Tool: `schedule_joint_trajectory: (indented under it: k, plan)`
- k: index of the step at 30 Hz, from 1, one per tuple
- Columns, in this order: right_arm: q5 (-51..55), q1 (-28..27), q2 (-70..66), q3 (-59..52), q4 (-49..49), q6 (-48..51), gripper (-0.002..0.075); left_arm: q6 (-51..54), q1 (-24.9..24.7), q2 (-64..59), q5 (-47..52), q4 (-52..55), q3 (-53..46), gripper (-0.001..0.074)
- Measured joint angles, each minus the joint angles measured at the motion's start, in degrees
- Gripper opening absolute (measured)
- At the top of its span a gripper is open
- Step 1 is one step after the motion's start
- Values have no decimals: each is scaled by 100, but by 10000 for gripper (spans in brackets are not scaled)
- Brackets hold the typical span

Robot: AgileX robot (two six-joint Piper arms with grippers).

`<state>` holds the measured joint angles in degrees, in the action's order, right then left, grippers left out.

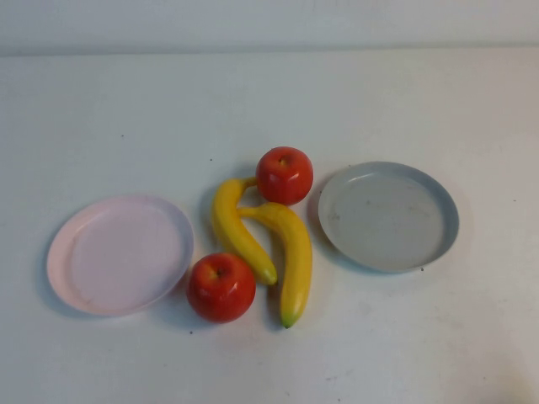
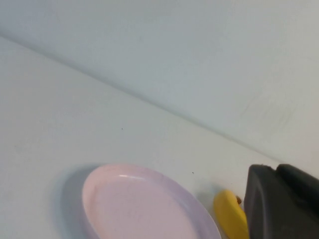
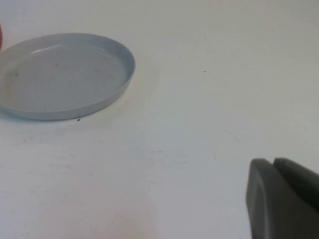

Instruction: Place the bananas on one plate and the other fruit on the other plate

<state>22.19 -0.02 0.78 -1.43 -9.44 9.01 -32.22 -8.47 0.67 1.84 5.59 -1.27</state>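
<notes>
- both grippers closed, empty: left gripper (image 2: 281,199) near pink plate (image 1: 120,254), right gripper (image 3: 281,196) near grey-blue plate (image 1: 388,215).
- glossy yellow bananas (image 1: 268,238) and red apples (image 1: 253,231) lie clustered between plates.
- only the high view shows all fruit.

Yellow bananas (image 1: 261,240), red apples (image 1: 253,231)

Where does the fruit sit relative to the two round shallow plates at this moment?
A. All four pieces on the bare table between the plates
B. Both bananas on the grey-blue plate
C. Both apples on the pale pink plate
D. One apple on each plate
A: the two glossy yellow bananas and two shiny red apples lie on the white table, off the pale pink plate and the grey-blue plate.
</notes>
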Motion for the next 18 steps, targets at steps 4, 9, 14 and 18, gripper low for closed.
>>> schedule_joint_trajectory:
  k: [4, 9, 14, 18]
  plan:
    - [0, 0, 0, 0, 0, 0, -17, -205, 0, -255, 823, -10, 618, -2]
    - [0, 0, 0, 0, 0, 0, -17, 47, 0, -1277, 1946, -19, 1861, -2]
    - [0, 0, 0, 0, 0, 0, -17, 1325, 0, -2488, 2631, -308, 2944, -2]
    - [0, 0, 0, 0, 0, 0, -17, 2593, 0, -3371, 2932, -1061, 3556, -2]
